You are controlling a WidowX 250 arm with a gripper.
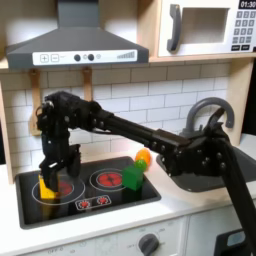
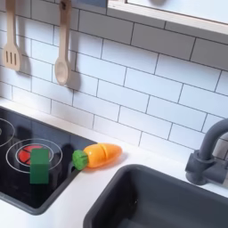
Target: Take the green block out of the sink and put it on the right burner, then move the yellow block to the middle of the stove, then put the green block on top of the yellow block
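Black stove [image 1: 120, 200] sits in the white counter [image 1: 60, 232], and I see its two red rings in the first exterior view. My gripper [image 1: 50, 170] hangs over the ring on the first exterior view's left, pointing down, one finger in front of the yellow block [image 1: 46, 185], the other off to its right. The fingers stand open, not closed on the block. Yellow block rests on the stove at the outer edge of that ring, upright.

Green block [image 1: 132, 174] stands on the ring on the first exterior view's right, at the ring's far right edge. In the second exterior view I see the same green block [image 2: 39, 166] on a red ring near the stove's corner. Just beside it, on the counter, lies an orange toy carrot [image 2: 100, 156] with a green end, between stove and sink [image 2: 160, 200]. Sink is dark grey, with a dark curved faucet [image 2: 208, 151] at the second exterior view's right. Two wooden utensils [image 2: 61, 53] hang on the tiled wall [image 2: 151, 80].
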